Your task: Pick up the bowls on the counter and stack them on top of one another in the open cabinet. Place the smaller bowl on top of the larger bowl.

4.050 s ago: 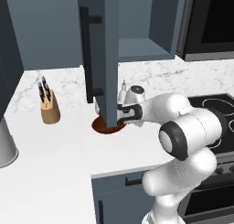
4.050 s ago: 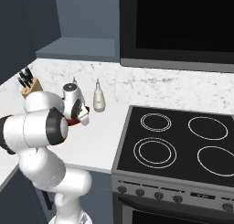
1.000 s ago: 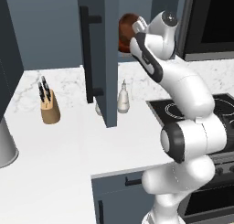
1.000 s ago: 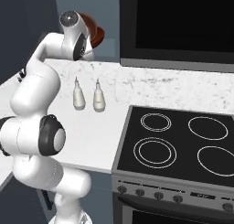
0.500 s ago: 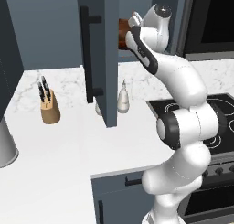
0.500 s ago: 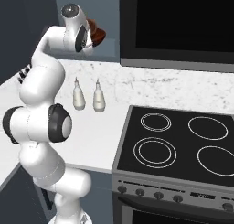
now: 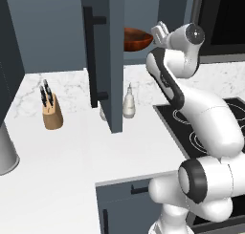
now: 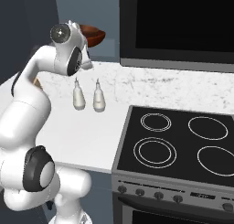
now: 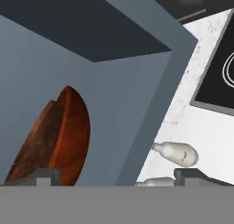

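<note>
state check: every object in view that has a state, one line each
cabinet: door open
larger bowl: inside the cabinet, not gripped
smaller bowl: nested in the larger bowl
gripper: open, empty, at the cabinet opening
two bottles: upright on the counter, side by side
knife block: upright, knives in it
stovetop: nothing on the burners

Glossy wooden larger bowl [image 7: 138,38]; white veined marble counter [image 7: 62,152]
</note>
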{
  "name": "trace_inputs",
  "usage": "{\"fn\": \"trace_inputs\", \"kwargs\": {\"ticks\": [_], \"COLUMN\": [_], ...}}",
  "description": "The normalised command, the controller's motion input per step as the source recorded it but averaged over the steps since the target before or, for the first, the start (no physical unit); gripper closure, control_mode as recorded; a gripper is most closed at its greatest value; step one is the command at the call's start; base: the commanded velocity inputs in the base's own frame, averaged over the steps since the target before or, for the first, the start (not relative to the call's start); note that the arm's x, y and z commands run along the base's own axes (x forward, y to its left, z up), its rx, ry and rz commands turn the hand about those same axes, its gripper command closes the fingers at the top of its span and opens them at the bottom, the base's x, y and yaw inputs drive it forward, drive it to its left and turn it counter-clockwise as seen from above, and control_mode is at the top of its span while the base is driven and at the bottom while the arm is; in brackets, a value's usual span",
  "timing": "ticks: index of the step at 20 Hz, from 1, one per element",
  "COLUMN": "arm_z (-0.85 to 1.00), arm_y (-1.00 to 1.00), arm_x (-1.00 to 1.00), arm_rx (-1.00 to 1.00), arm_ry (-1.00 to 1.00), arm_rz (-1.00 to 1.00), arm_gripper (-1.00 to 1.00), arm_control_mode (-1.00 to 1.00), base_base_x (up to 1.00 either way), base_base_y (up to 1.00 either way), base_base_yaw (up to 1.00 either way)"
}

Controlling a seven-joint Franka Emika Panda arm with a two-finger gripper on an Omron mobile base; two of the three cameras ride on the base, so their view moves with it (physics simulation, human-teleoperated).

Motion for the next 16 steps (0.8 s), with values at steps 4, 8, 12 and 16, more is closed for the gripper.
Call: {"fn": "trace_inputs", "kwargs": {"ticks": [4, 8, 12, 16], "arm_z": [-1.00, -1.00, -1.00, -0.34], "arm_y": [-0.39, -0.26, -0.62, -0.99], "arm_x": [-1.00, -1.00, -1.00, -1.00], "arm_rx": [-0.08, -0.22, -0.03, 0.37], "arm_ry": [-0.04, 0.00, -0.08, -0.46], "arm_rz": [-0.02, 0.00, 0.00, -0.01], "arm_gripper": [-1.00, -1.00, -1.00, -1.00], "arm_control_mode": [-1.00, -1.00, -1.00, -1.00], "base_base_x": [0.00, 0.00, 0.00, 0.00], "base_base_y": [0.00, 0.00, 0.00, 0.00], "base_base_yaw": [0.00, 0.00, 0.00, 0.00]}}
